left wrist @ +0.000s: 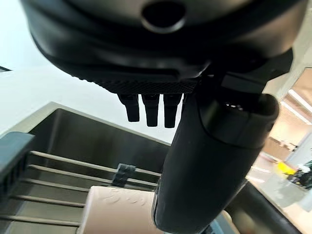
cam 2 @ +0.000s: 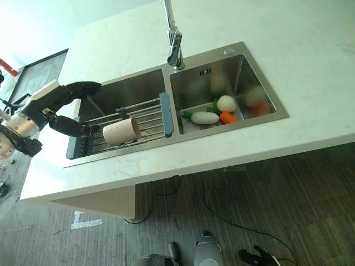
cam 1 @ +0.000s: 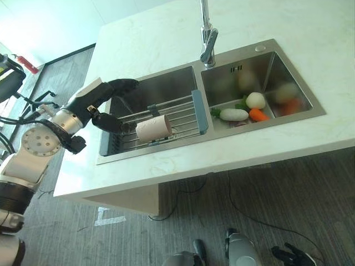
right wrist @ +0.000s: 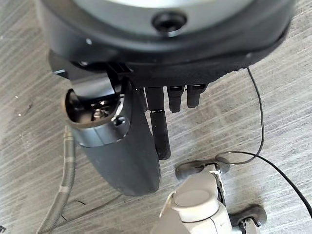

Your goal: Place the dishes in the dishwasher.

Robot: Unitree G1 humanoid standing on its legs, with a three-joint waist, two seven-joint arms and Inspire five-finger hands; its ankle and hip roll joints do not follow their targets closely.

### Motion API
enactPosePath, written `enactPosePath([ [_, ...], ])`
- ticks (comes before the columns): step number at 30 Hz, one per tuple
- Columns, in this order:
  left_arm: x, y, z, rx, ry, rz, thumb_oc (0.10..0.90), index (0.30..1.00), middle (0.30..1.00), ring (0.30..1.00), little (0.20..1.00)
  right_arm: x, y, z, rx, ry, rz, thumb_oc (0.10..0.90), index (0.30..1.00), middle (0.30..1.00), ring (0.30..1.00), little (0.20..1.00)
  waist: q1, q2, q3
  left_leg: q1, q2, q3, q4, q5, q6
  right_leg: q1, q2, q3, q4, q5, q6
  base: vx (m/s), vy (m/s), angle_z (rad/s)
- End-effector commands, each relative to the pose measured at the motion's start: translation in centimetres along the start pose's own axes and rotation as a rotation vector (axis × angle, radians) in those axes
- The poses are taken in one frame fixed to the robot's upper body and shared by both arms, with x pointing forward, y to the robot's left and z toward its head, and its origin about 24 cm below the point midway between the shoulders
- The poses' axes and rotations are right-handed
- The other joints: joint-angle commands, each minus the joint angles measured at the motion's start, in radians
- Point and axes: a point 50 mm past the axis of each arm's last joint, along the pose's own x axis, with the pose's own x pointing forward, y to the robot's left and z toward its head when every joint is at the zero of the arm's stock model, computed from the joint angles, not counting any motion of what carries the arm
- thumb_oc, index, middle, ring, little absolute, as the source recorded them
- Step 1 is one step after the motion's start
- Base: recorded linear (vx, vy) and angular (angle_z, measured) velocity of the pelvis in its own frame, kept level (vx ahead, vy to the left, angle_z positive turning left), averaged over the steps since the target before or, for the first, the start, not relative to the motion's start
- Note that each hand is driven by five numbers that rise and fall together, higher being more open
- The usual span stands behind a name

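A pale pink cup (cam 1: 154, 128) lies on its side on the wire rack (cam 1: 186, 105) that spans the left basin of the sink (cam 1: 166, 83). My left hand (cam 1: 108, 91) hovers over the rack's left end, open. Its fingers stretch out above the basin, and its thumb (left wrist: 209, 161) points down towards the cup's base (left wrist: 117, 212); I cannot tell whether they touch. My right hand (cam 1: 291, 256) hangs low near the floor with relaxed fingers (right wrist: 163, 136), holding nothing.
A chrome faucet (cam 1: 208, 47) stands behind the divider between the basins. The right basin holds a white radish (cam 1: 233, 114), a carrot (cam 1: 258, 114) and a round white vegetable (cam 1: 255, 100). The white counter (cam 1: 266, 147) surrounds the sink, above a grey floor.
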Motion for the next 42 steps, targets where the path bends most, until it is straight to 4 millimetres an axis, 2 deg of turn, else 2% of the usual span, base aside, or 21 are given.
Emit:
enactPosePath([
  [1,-0.3,6.0,3.6,0.077,-0.137,0.211,0.8,0.9,0.9,0.9,0.9,0.0,-1.6,1.9,0.046,-0.086,-0.044,0.8,0.9,0.9,0.9,0.9,-0.005,-0.02,0.004,-0.051,0.06,0.002,0.098,-0.138,-0.037,0.094,-0.056,0.023,-0.126,-0.064,0.128,-0.02,0.022,-0.11],
  [3,-0.3,5.8,3.3,0.083,-0.122,0.194,0.8,0.9,0.9,0.9,0.9,0.0,-1.7,2.1,0.045,-0.09,-0.047,0.8,0.9,0.9,0.9,0.9,-0.006,-0.018,0.009,-0.054,0.06,0.005,0.098,-0.136,-0.038,0.09,-0.057,0.022,-0.126,-0.062,0.129,-0.02,0.028,-0.1],
  [7,-0.3,5.8,3.1,0.202,-0.083,0.218,0.8,0.9,0.9,0.9,0.9,0.0,-2.0,2.4,0.051,-0.099,-0.053,0.8,0.9,0.9,0.9,0.9,-0.014,-0.015,0.026,-0.069,0.055,0.005,0.098,-0.131,-0.037,0.072,-0.058,0.03,-0.126,-0.053,0.131,-0.01,0.017,-0.02],
  [12,-0.4,6.1,3.4,0.219,-0.099,0.254,0.8,0.9,0.9,0.9,0.9,0.0,-2.0,3.0,0.062,-0.123,-0.049,0.8,0.9,0.9,0.9,0.9,-0.021,-0.018,0.055,-0.09,0.052,0.009,0.098,-0.124,-0.034,0.047,-0.058,0.038,-0.126,-0.042,0.131,-0.01,0.014,-0.03],
  [16,-0.1,6.2,3.4,0.322,-0.074,0.333,0.8,0.9,0.9,0.9,0.9,0.1,-1.8,3.9,0.062,-0.154,-0.037,0.8,0.9,0.9,0.9,0.9,-0.033,-0.019,0.092,-0.117,0.05,0.011,0.098,-0.113,-0.034,0.016,-0.056,0.05,-0.126,-0.029,0.13,-0.02,0.018,-0.1],
  [20,-0.6,7.0,3.6,0.311,-0.09,0.417,0.8,0.9,0.9,0.9,0.9,0.0,-1.7,4.3,0.065,-0.172,-0.027,0.8,0.9,0.9,0.9,0.9,-0.037,-0.013,0.114,-0.128,0.047,0.009,0.098,-0.107,-0.034,0.004,-0.057,0.055,-0.126,-0.024,0.128,0.01,0.025,-0.07],
  [28,-0.2,6.0,3.0,0.282,-0.038,0.348,0.8,0.9,0.9,0.9,0.9,0.0,-1.6,5.5,0.065,-0.209,-0.009,0.8,0.9,0.9,0.9,0.9,-0.046,-0.003,0.146,-0.138,0.038,0.003,0.098,-0.1,-0.03,-0.006,-0.06,0.057,-0.126,-0.019,0.127,0.05,0.026,0.0],
  [36,1.2,5.3,4.9,0.35,-0.092,0.228,0.8,0.9,0.9,0.9,0.9,0.1,-1.9,6.4,0.065,-0.224,-0.012,0.8,0.9,0.9,0.9,0.9,-0.055,0.008,0.172,-0.144,0.031,0.004,0.098,-0.096,-0.027,-0.015,-0.065,0.057,-0.126,-0.013,0.129,0.01,0.012,-0.02],
  [42,1.5,4.9,5.4,0.347,-0.089,0.196,0.8,0.9,0.9,0.9,0.9,0.1,-2.1,6.7,0.06,-0.233,-0.009,0.8,0.9,0.9,0.9,0.9,-0.058,0.019,0.174,-0.142,0.029,0.01,0.098,-0.093,-0.027,-0.012,-0.069,0.054,-0.126,-0.012,0.129,0.0,0.0,0.0],
])
